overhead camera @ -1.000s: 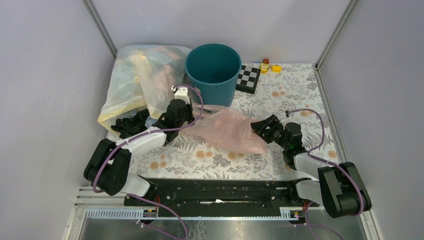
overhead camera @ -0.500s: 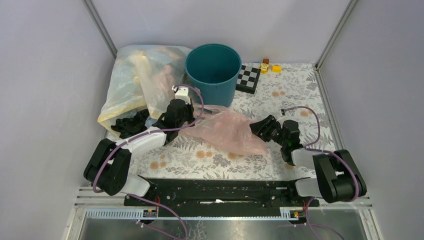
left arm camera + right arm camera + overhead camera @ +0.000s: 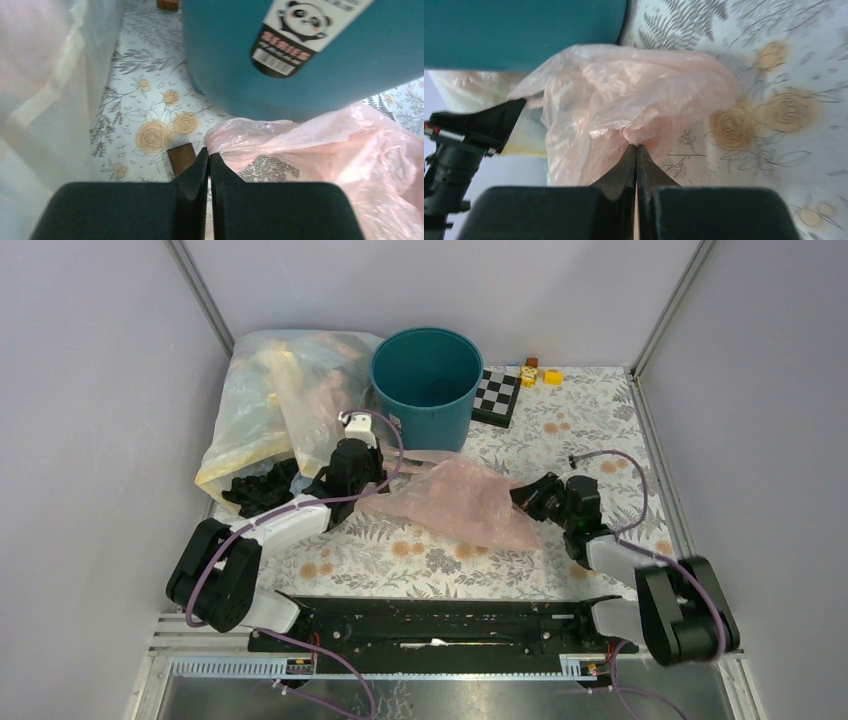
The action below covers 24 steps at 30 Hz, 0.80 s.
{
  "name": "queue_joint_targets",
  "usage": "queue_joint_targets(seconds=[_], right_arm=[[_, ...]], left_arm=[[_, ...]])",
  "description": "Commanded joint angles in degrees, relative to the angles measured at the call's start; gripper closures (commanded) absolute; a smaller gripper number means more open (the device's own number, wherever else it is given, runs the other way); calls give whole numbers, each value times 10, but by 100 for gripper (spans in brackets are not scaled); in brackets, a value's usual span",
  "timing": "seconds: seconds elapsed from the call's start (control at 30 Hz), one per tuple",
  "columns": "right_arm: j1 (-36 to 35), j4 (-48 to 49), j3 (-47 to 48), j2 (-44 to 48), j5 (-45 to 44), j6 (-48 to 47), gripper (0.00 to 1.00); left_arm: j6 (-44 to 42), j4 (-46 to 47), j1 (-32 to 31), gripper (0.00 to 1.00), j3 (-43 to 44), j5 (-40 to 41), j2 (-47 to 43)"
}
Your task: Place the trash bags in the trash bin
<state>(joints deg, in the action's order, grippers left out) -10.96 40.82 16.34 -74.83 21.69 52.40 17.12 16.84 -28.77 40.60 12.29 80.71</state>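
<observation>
A crumpled pink trash bag (image 3: 460,502) lies on the flowered table in front of the teal trash bin (image 3: 425,380). My left gripper (image 3: 383,488) is shut on the bag's left edge, and the left wrist view shows the pink film (image 3: 320,150) pinched at the closed tips of that gripper (image 3: 209,152), just below the bin's labelled wall (image 3: 240,65). My right gripper (image 3: 524,502) is shut on the bag's right end. In the right wrist view its tips (image 3: 636,148) clamp a gathered fold of the pink bag (image 3: 624,95). Large yellowish trash bags (image 3: 270,400) lean at the back left.
A black crumpled heap (image 3: 258,488) sits under the yellowish bags, left of my left arm. A checkerboard tile (image 3: 497,395) and small yellow toys (image 3: 540,372) lie right of the bin. A small brown block (image 3: 181,157) rests beside my left fingers. Grey walls close both sides.
My right gripper has shut on the pink bag's right end, after standing open beside it a second ago. The right arm has shifted slightly. The left arm holds still.
</observation>
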Motion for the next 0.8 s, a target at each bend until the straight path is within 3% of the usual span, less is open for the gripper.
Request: queue_joint_targets(seconds=[0.0, 0.3, 0.47, 0.77], right_arm=[[2, -210, 33, 119, -158, -43, 100], [10, -460, 92, 239, -360, -77, 100], [35, -503, 109, 251, -414, -82, 100], [76, -520, 156, 249, -429, -139, 100]], left_arm=[[26, 33, 21, 100, -17, 41, -29], [73, 38, 50, 100, -50, 95, -71], [86, 42, 61, 100, -67, 116, -94], [87, 51, 65, 100, -75, 103, -99]])
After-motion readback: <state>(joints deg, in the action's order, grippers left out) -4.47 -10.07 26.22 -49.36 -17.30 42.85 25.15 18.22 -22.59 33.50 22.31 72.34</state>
